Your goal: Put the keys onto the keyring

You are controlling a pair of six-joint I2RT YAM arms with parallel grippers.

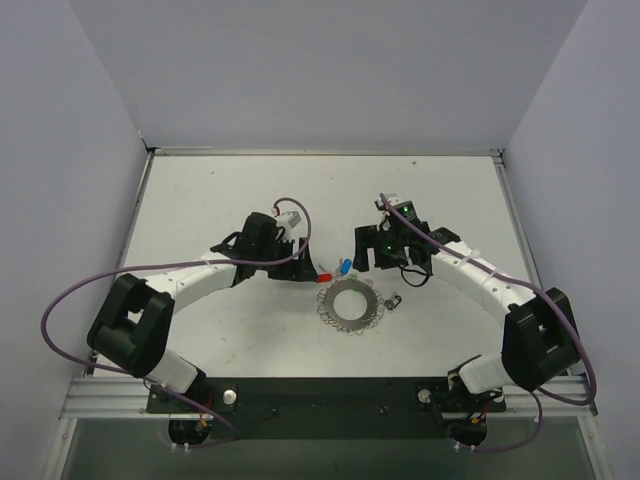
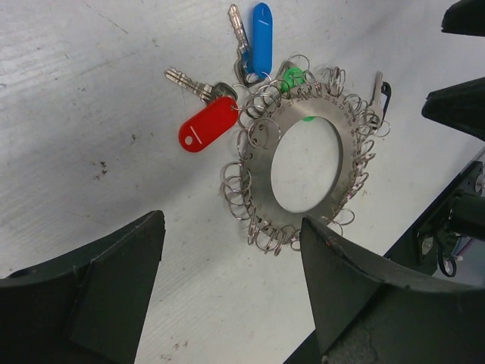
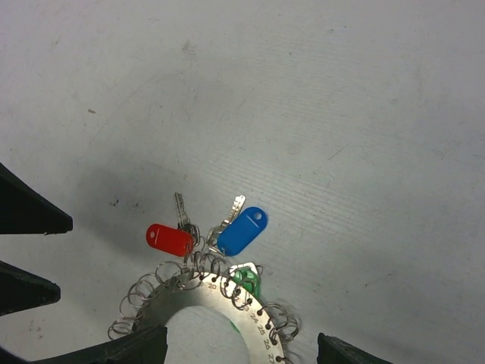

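The keyring (image 1: 330, 306) is a flat silvery disc with a round hole, its rim strung with several small wire loops; it lies flat on the table between both arms. In the left wrist view the keyring (image 2: 259, 171) has a red-tagged key (image 2: 208, 123), a blue-tagged key (image 2: 261, 38), a green tag (image 2: 292, 78) and a dark-headed key (image 2: 379, 95) at its rim. My left gripper (image 2: 231, 224) is open just short of it, holding nothing. My right gripper (image 3: 242, 349) is open above the keyring (image 3: 209, 297), with the red tag (image 3: 170, 240) and blue tag (image 3: 242, 230) beyond.
The white table (image 1: 200, 200) is walled in pale panels on three sides, with a metal rail (image 1: 110, 400) along the near edge. The two grippers face each other closely across the keyring; the other arm's dark fingers (image 2: 455, 106) show at each wrist view's edge.
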